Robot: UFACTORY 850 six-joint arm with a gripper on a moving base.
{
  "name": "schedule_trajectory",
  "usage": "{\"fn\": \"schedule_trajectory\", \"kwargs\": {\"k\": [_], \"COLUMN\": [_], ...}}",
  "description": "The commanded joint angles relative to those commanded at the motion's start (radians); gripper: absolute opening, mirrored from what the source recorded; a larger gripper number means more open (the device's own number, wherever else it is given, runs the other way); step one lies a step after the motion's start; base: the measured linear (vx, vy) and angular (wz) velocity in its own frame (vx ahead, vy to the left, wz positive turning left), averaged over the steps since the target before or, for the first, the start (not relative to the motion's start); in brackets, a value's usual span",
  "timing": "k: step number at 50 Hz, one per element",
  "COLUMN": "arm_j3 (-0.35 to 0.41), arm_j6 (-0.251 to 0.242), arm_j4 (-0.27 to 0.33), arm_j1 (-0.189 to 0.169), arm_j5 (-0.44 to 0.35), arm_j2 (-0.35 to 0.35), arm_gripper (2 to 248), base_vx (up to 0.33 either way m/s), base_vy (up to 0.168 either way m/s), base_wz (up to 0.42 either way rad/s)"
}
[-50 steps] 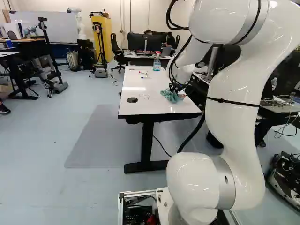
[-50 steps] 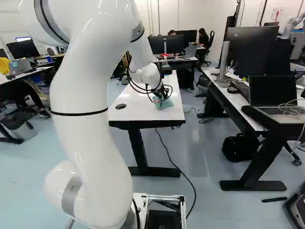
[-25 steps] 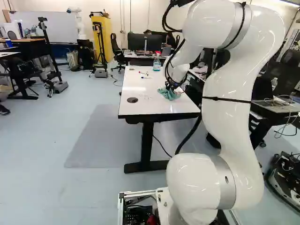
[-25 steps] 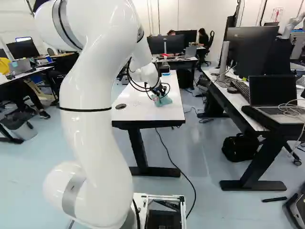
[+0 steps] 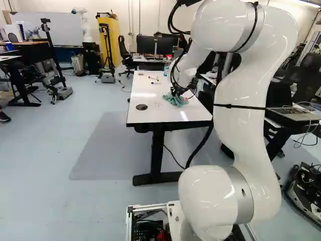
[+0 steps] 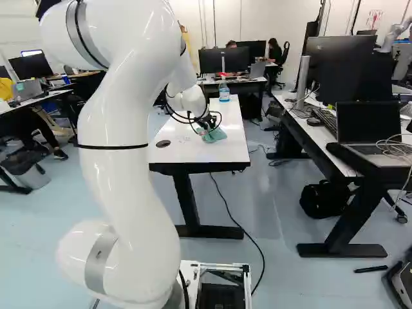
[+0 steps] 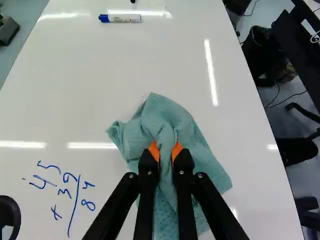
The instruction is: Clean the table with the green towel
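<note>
And the gripper [image 7: 165, 150] had the green towel [image 7: 172, 112] pinched between its two fingers, out on the table [image 7: 75, 100] beside the blue writing [image 7: 74, 197]! Soft, light, floppy stuff, surely; that bunched middle looked the place to grab, though loose edges could fold under.

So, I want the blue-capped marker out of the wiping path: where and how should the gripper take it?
Probably mid-barrel, from above: the marker lies flat, slim and straight. The gripper, now shut on the towel, must release it and likely make a quarter turn to close across the barrel.
</note>
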State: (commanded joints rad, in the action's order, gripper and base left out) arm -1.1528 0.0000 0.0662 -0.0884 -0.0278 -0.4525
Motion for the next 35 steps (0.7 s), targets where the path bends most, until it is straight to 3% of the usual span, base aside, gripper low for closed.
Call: {"fn": "schedule_trajectory", "kwargs": {"k": [13,35], "arm_j3": [0.053,0.168], "arm_j6": [0.000,0.000], "arm_j4": [0.000,0.000], "arm_j1": [0.017,-0.005], "arm_j5": [0.000,0.000], "arm_j2": [0.041,0.133], "arm_gripper": [46,46], "base_vx": [0.000,0.000], "base_vy": [0.000,0.000], "base_wz": [0.000,0.000]}}
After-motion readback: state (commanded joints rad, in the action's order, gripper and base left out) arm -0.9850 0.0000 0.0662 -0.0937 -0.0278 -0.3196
